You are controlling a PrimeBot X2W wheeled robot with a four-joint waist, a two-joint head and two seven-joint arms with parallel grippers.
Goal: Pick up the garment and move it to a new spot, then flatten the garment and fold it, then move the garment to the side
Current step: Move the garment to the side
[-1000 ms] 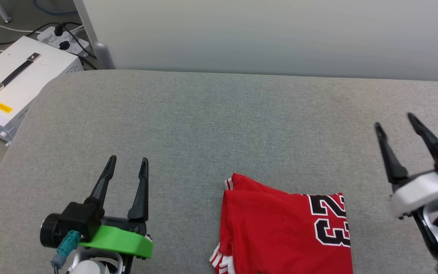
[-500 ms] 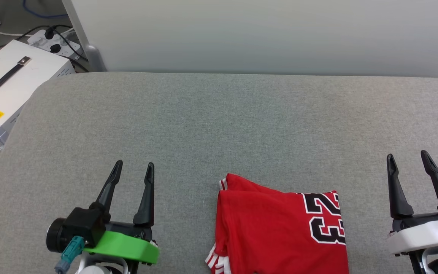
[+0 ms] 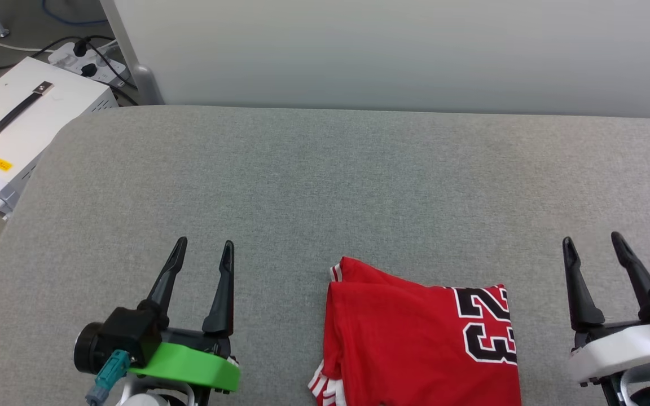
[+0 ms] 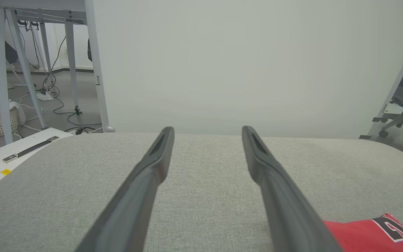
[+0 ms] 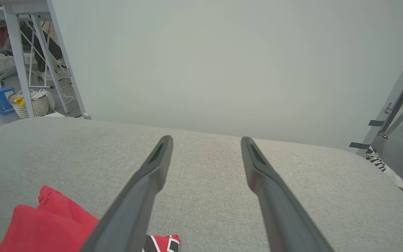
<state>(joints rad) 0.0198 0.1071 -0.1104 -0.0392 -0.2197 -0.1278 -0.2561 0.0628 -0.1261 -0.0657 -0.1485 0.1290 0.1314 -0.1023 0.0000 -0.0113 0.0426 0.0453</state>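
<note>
The left pincer [image 3: 205, 244] and the right pincer [image 3: 591, 239] are both held spread and empty over the near edge of the grey woven worktop [image 3: 325, 180]. Between them, slightly nearer the right one, the garment [image 3: 409, 338] is laid folded at that edge. It is soft red jersey, with striped trim leftward and black numerals rightward. Its long axis cannot be judged, since the near part is cut off.

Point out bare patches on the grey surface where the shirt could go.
Bare: the whole far band of the grey surface, from the wall panel down to the hands, and the strip between the left hand and the garment. Crowded: the near edge, where the garment lies between that hand and the right hand.
</note>
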